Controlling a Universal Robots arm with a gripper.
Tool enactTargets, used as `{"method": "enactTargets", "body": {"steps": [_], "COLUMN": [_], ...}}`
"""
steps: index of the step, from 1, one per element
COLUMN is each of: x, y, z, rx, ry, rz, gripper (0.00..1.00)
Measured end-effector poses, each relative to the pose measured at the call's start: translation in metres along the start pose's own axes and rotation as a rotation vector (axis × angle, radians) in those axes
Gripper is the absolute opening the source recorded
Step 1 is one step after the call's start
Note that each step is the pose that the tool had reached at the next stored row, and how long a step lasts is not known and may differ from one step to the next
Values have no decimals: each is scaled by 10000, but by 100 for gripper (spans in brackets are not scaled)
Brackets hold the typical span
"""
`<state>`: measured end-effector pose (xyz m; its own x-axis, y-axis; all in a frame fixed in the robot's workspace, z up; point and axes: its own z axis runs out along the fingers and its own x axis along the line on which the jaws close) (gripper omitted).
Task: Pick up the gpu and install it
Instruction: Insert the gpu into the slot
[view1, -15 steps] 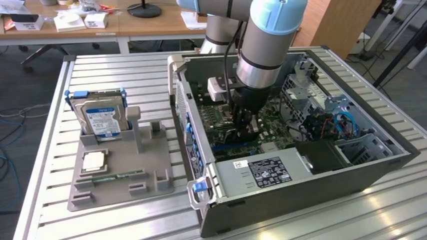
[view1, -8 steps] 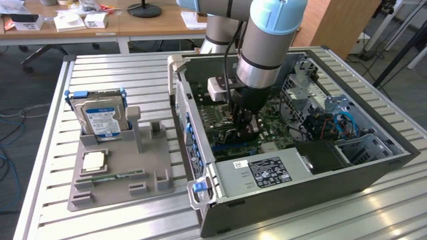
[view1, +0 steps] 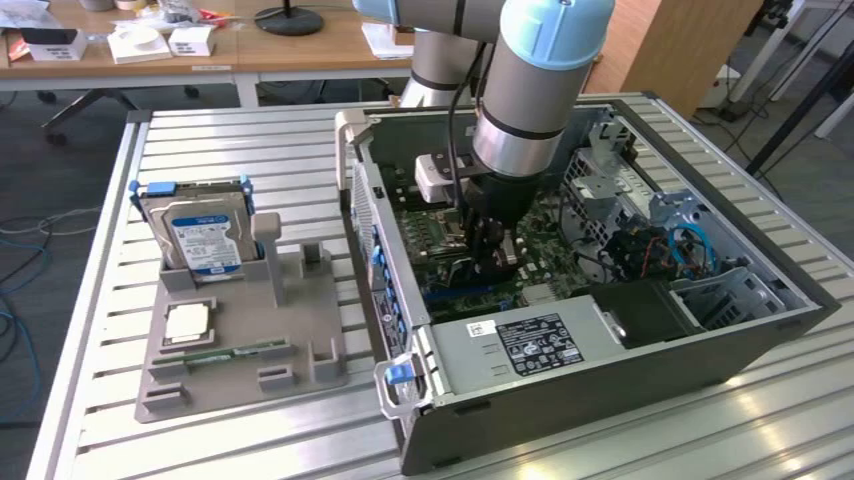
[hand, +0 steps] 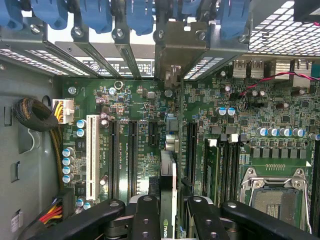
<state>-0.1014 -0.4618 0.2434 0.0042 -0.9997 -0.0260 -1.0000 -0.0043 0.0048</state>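
Gripper lowered into the open computer case, jaws closed narrowly on the gpu, held edge-down for entry into a slot. Card poised over the motherboard, aligned with the rear bracket opening; seating not yet evident.
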Motion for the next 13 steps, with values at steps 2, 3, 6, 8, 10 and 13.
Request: {"method": "enactTargets", "body": {"steps": [2,3,6,8,10,13], "x": [0,0,0,0,0,-1], "y": [0,0,0,0,0,0], "z": [1,0,0,0,-1,-28], "rx": [0,1,1,1,1,8], "ry": [-1,-1,-1,-1,-2,-7], "rz": [0,0,0,0,0,0], "gripper": [27,27,39,39,39,39]}}
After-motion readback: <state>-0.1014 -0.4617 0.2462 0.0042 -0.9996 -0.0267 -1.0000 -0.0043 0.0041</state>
